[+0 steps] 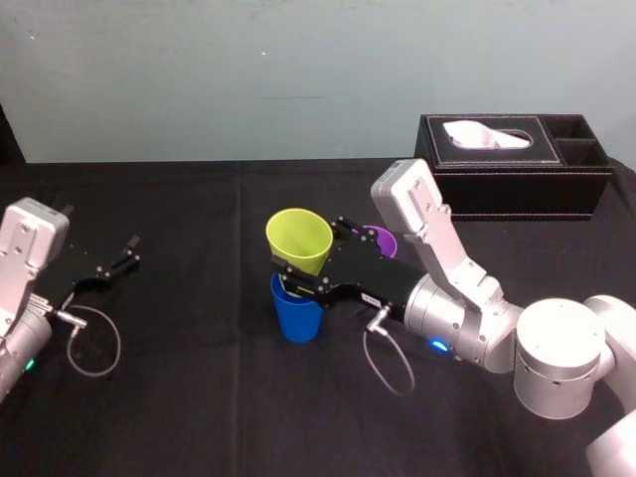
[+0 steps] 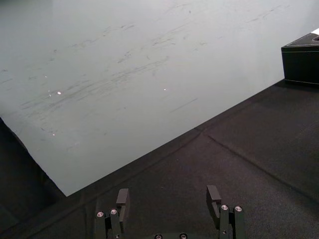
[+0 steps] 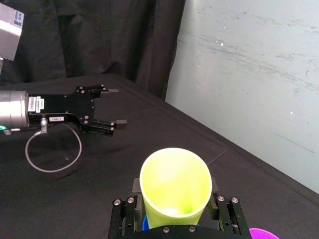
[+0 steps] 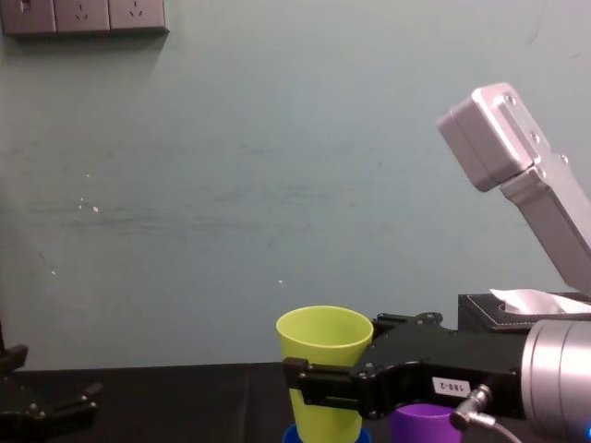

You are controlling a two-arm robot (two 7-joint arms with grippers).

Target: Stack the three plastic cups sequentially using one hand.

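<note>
Blue tapered plastic cup (image 1: pixel 297 313), nearest the robot of the three, stands upright and mouth-up on the black-covered table (image 1: pixel 199 397), near the middle. Directly above it is the yellow-green tapered plastic cup (image 1: pixel 299 239), roughly upright with its mouth open to the top. The black two-jawed right gripper (image 1: pixel 310 253) reaches in from the right and is clamped on it, one finger on the near side and one on the far side. The cup's long axis is close to vertical and lines up over the blue mouth. Its narrow base sits at the blue rim, and whether it has entered cannot be told. The coming move looks like a straight drop and release.

Farther back and to the right, just beside the gripper's body, the purple plastic cup (image 1: pixel 383 238) waits upright. I judge the right arm nearer to it. At the far right stands a black tissue box (image 1: pixel 512 169).

The left gripper (image 1: pixel 117 258) lies idle at the left, fingers apart, well apart from the cups.
</note>
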